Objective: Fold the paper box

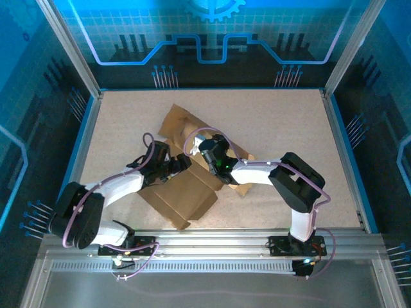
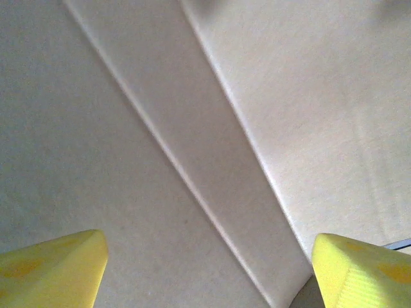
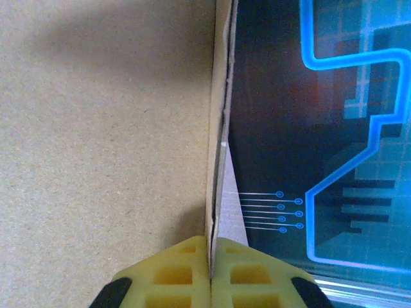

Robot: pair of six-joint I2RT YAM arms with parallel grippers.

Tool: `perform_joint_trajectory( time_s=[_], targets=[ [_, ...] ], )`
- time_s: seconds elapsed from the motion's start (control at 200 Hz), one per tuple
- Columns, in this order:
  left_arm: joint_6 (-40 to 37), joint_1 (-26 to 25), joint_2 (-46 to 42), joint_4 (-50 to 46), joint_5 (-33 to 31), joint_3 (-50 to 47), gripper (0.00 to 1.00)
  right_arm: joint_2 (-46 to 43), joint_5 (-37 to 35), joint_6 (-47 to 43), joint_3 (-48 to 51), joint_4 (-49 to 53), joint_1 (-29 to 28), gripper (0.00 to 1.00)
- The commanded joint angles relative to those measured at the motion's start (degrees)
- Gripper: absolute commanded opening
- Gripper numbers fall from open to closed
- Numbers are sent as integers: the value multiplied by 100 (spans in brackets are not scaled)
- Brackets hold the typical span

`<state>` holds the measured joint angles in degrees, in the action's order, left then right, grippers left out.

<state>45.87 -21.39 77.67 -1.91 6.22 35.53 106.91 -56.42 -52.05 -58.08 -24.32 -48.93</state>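
From above, the paper box (image 1: 183,196) lay mostly flat and opened out on the table (image 1: 282,122), spreading to both sides of your two pincers. Your left pincer (image 1: 176,165) hovered low over the middle panels. Your right pincer (image 1: 209,156) was just beside it, over the far half of the sheet. At that size you could not tell how either set of jaws stood.

In the left wrist view, your left pincer (image 2: 205,276) stood wide open, one yellow finger at each lower corner and nothing between them. Ahead of it lay bare cardboard crossed by two slanting creases.

In the right wrist view, your right pincer (image 3: 210,256) was closed on a thin cardboard panel of the box, seen edge-on. That panel rose straight ahead from between the fingers.

By my reading you were early in the job: one panel was pinched and raised, while the rest looked unfolded. The side walls probably had yet to be stood up, the flaps tucked and the lid closed.
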Motion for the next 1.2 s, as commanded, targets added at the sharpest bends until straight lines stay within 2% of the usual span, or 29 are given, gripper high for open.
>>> perform_joint_trajectory(
  time_s=[0.0,0.335,0.485,0.605,0.735,0.895,1.031,1.196],
  targets=[
    [-336,277,-345,-572,-223,108,86,58,193,-670,141,-734,76,0],
    [-706,1144,-859,-860,-61,347,90,-75,520,-1830,271,-1963,304,0],
    [-812,1424,-710,-734,111,600,91,48,635,-2389,152,-2436,441,0],
    [-860,1525,-545,-630,245,761,92,56,709,-2545,-38,-2232,542,0],
    [-851,1608,-379,-383,446,817,93,257,720,-3258,-151,-2892,595,0],
    [-886,1891,-146,-186,704,909,93,304,717,-3548,-278,-2907,605,0],
    [-920,2178,70,-22,919,1053,93,417,743,-4171,-291,-3512,661,0],
    [-927,2299,380,140,1146,1275,93,502,857,-4519,-353,-3718,724,0]
  ],
)
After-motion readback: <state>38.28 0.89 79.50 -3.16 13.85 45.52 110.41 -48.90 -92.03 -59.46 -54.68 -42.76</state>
